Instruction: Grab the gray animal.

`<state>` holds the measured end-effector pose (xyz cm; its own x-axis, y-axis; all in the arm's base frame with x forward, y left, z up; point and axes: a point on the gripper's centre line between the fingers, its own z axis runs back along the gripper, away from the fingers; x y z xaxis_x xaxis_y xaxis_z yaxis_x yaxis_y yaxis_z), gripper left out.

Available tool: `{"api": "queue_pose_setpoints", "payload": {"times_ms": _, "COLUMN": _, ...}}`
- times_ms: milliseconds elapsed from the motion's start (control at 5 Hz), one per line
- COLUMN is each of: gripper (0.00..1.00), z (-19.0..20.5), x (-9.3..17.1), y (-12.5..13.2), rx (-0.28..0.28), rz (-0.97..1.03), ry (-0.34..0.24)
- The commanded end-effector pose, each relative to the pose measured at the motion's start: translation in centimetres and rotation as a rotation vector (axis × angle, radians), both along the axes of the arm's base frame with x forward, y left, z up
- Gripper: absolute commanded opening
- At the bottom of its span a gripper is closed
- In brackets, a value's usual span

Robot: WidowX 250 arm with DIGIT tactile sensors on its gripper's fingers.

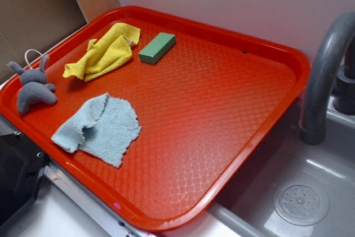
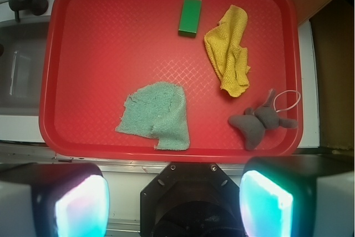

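The gray animal (image 1: 33,88), a small dark gray plush with two long ears and a thin white loop, lies at the left end of the red tray (image 1: 222,92). In the wrist view the gray animal (image 2: 259,121) lies near the tray's (image 2: 111,26) lower right corner. My gripper (image 2: 175,201) hangs high above, off the tray's near edge, open with nothing between its fingers (image 2: 265,203). It does not show in the exterior view.
A light blue cloth (image 1: 100,127) lies on the tray beside the animal, a yellow cloth (image 1: 105,51) and a green block (image 1: 157,47) further back. A gray faucet (image 1: 324,76) and sink (image 1: 299,198) stand to the right. A pale gray wall (image 1: 33,9) rises behind.
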<state>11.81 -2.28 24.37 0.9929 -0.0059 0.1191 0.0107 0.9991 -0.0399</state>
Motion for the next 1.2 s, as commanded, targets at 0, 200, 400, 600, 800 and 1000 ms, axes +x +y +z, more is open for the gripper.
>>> {"api": "queue_pose_setpoints", "payload": {"times_ms": 0, "gripper": 1.0, "z": 0.0, "x": 0.0, "y": 0.0, "rx": 0.0, "rz": 0.0, "ry": 0.0}}
{"api": "queue_pose_setpoints", "payload": {"times_ms": 200, "gripper": 1.0, "z": -1.6, "x": 1.2, "y": 1.5, "rx": -0.051, "rz": 0.251, "ry": 0.044}}
{"api": "queue_pose_setpoints", "payload": {"times_ms": 400, "gripper": 1.0, "z": -3.9, "x": 1.8, "y": 3.4, "rx": -0.066, "rz": 0.425, "ry": 0.072}}
{"api": "queue_pose_setpoints", "payload": {"times_ms": 600, "gripper": 1.0, "z": -6.1, "x": 2.2, "y": 6.2, "rx": -0.045, "rz": 0.57, "ry": 0.084}}
{"api": "queue_pose_setpoints", "payload": {"times_ms": 800, "gripper": 1.0, "z": -8.8, "x": 1.8, "y": 8.3, "rx": 0.025, "rz": 0.626, "ry": 0.112}}
{"api": "queue_pose_setpoints", "payload": {"times_ms": 1000, "gripper": 1.0, "z": -11.4, "x": 1.0, "y": 9.9, "rx": 0.089, "rz": 0.684, "ry": 0.135}}
